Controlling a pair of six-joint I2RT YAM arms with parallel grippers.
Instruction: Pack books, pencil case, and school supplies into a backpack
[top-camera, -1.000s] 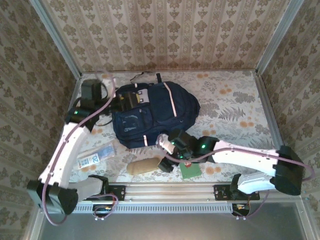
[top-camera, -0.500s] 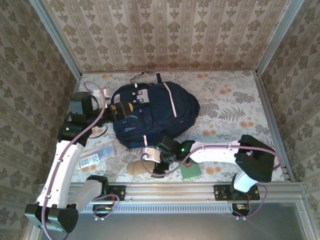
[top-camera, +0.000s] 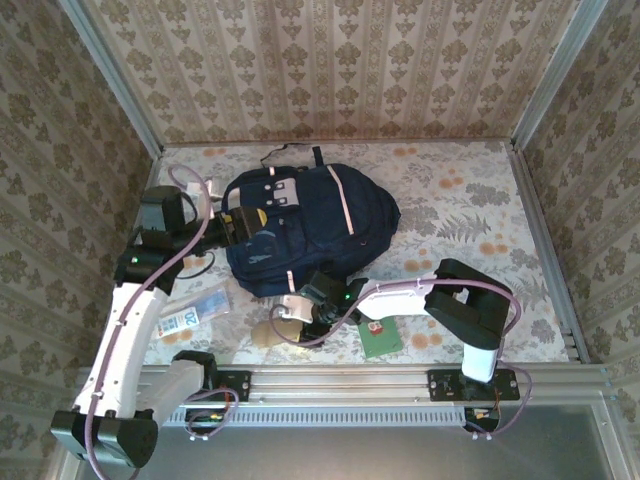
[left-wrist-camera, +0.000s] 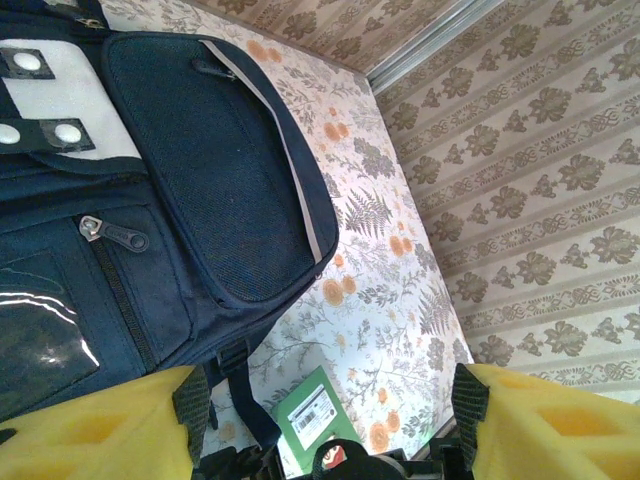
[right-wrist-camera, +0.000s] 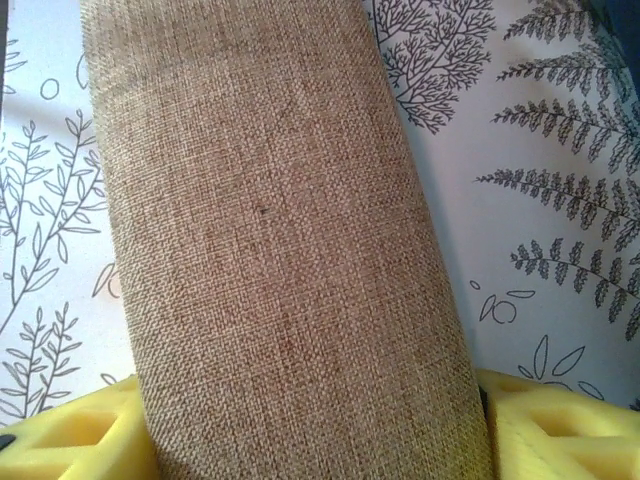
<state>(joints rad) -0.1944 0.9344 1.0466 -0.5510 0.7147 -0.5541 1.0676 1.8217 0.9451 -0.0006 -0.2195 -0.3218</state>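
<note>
Both pads (right-wrist-camera: 560, 430) of my right pincer (right-wrist-camera: 315, 435) sit against the pencil case (right-wrist-camera: 270, 230), one on each long side. The jaws stand partly closed, across its narrow width. The case lies on the table (top-camera: 460, 210) near the front edge, just in front of the backpack (top-camera: 310, 225), between a blue-and-white packet (top-camera: 190, 312) and a small green book (top-camera: 381, 340).

I judge the case to be light and soft. It is coarse woven cloth, rounded like a stuffed pouch, so it should give under the pads rather than resist them. The rough weave should hold well against foam, and I expect no slipping and no damage from a firm squeeze. The free length will probably droop once lifted, since from above my hold looks nearer one end than the middle. A grip across the width close to the centre would carry it more level. What is inside I cannot tell.

My left pincer (left-wrist-camera: 330, 400) is wide open with nothing in it, above the backpack.
</note>
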